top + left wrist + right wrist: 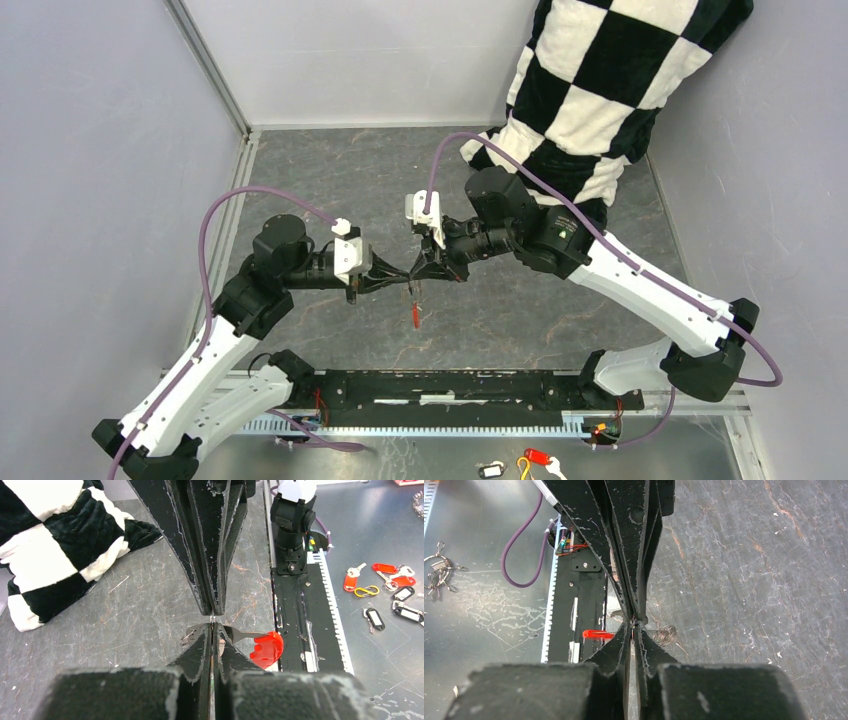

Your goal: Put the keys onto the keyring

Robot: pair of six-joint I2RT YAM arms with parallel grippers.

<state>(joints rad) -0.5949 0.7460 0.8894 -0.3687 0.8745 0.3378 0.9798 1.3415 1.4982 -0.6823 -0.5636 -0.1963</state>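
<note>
From above, the left gripper and right gripper meet tip to tip over the surface. The red key sticks out sideways from that meeting point, towards the front rail.

In the left wrist view, the left jaws are pressed fully together. The red key juts out just beside their tips, its metal shank running in towards them. What they pinch is hidden. The right jaws come in from the top, tips nearly touching the left ones.

In the right wrist view, the right jaws are narrowed to a thin slit, and I cannot tell whether they grip anything. A small silvery coil, apparently the keyring, sits just beside the tips, with the red key on the other side.

The step looks like working the key along the ring's wire. The left side should hold rigid. The right should pinch close to the ring, move in small arcs along the coil, and avoid tugging, since the thin wire could slip free.
</note>
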